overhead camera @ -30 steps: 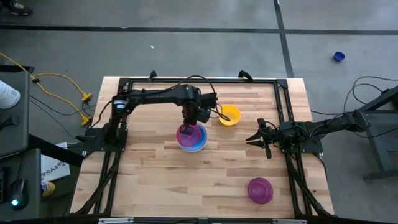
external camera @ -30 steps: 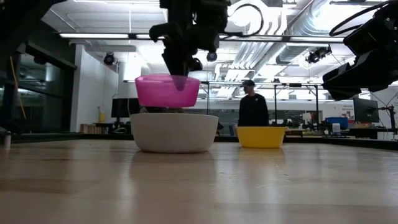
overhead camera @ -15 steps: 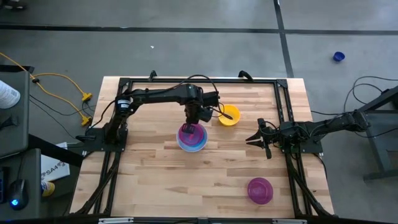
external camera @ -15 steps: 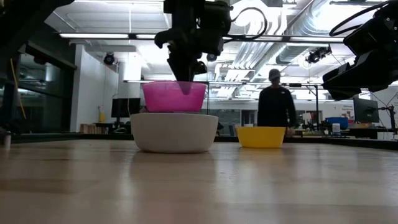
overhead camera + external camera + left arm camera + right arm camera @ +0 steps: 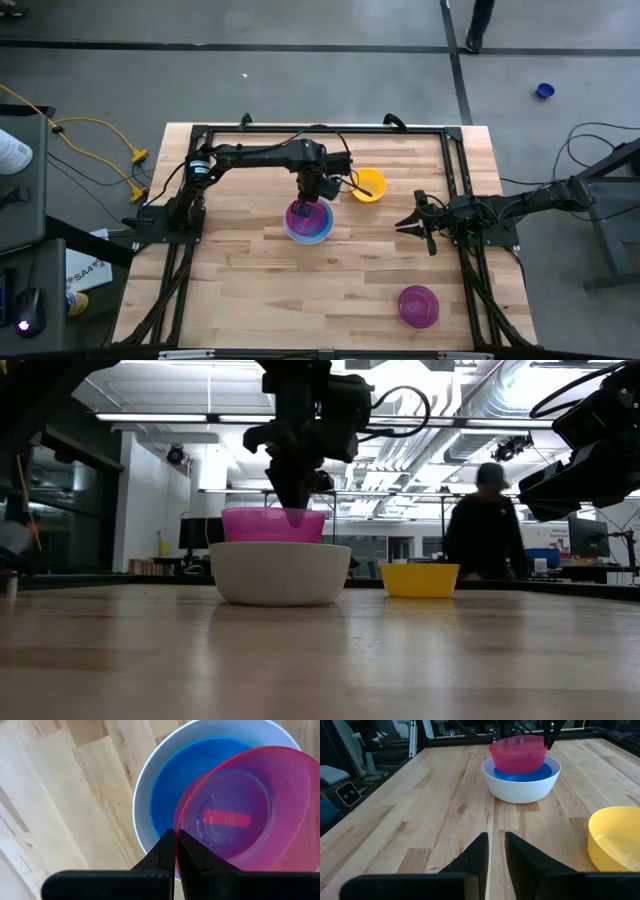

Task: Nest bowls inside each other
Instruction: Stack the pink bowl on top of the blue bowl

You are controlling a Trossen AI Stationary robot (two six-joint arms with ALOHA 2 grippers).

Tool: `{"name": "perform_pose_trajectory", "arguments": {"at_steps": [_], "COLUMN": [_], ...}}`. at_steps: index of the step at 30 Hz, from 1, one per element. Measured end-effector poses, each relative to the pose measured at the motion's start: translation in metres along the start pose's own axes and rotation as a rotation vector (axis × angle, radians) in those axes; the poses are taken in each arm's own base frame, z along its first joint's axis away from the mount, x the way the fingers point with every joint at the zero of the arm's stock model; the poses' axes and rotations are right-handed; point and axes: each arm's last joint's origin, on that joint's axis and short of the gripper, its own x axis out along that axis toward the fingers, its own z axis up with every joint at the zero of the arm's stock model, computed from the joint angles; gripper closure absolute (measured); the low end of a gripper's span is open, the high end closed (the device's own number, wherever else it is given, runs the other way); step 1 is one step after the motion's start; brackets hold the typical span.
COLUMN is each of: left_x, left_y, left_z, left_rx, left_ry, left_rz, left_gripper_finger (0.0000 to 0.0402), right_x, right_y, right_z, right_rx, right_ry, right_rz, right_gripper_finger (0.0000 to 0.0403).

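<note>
Pink bowl [image 5: 240, 815] hangs tilted in the left gripper [image 5: 176, 851], whose fingers are pinched shut on its rim, partly lowered into the blue bowl [image 5: 175, 785] that sits nested in the white bowl [image 5: 145, 795] mid-table. The left wrist view alone shows the blue bowl's inside clearly; the low view hides it behind the white bowl's wall and shows only pink rim above white. The yellow bowl [image 5: 368, 185] stands near, just beyond the stack. The purple bowl [image 5: 418, 306], seen only from above, sits well apart near the table's front right. The right gripper [image 5: 409, 224] waits at the right side, fingers slightly apart, holding nothing. A person [image 5: 487, 525] shows behind the table in the low view.
</note>
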Motion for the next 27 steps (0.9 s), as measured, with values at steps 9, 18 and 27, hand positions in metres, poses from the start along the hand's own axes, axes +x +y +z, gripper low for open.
{"name": "perform_pose_trajectory", "arguments": {"at_steps": [9,18,27], "left_x": [0.015,0.014,0.014], "left_y": [0.003,0.003,0.002], "left_z": [0.003,0.002,0.003], "left_rx": [0.011,0.011,-0.009], "left_ry": [0.023,0.025,0.005], "left_rz": [-0.014,-0.016,-0.05], "left_gripper_finger": [0.0402,0.0395,0.0384], "right_x": [0.0,0.0,0.0], "right_y": [0.0,0.0,0.0], "right_z": [0.0,0.0,0.0], "right_rx": [0.0,0.0,0.0], "right_ry": [0.0,0.0,0.0], "right_rz": [0.0,0.0,0.0], "right_gripper_finger": [0.0346,0.0346,0.0346]}}
